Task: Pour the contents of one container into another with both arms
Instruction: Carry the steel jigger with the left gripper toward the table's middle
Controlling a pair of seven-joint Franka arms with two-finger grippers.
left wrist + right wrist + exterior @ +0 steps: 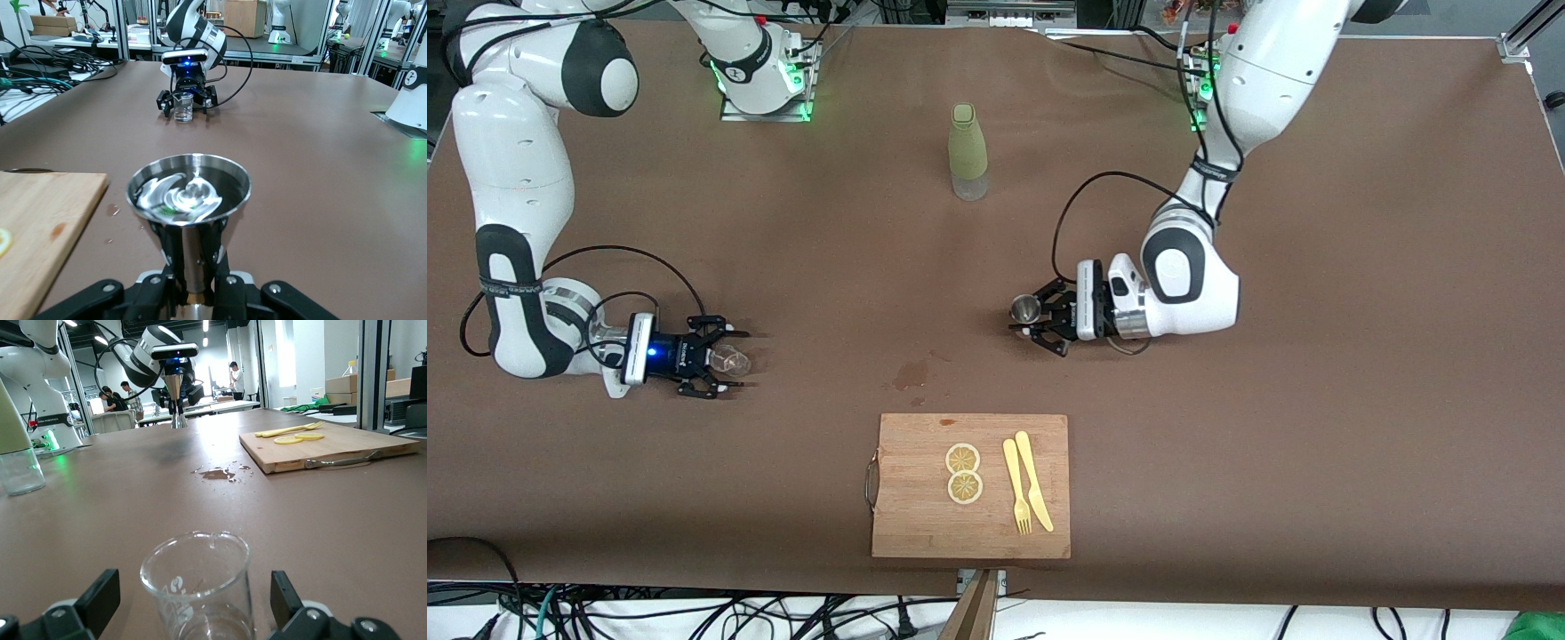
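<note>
A steel cone-shaped measuring cup (1025, 308) is near the table's middle, and my left gripper (1032, 313) is shut on its stem. In the left wrist view the cup (189, 190) shows a shiny inside, and the left gripper (193, 257) clamps the narrow stem below the bowl. A small clear glass beaker (735, 360) stands upright toward the right arm's end. My right gripper (743, 360) is open around it. In the right wrist view the beaker (197, 587) sits between the fingers (100, 597) with a gap on each side.
A green bottle (967, 151) with a clear base stands between the arm bases. A wooden cutting board (911, 516) nearest the front camera carries two lemon slices (963, 473), a yellow fork and a yellow knife. A wet stain (911, 373) lies on the brown table between board and cup.
</note>
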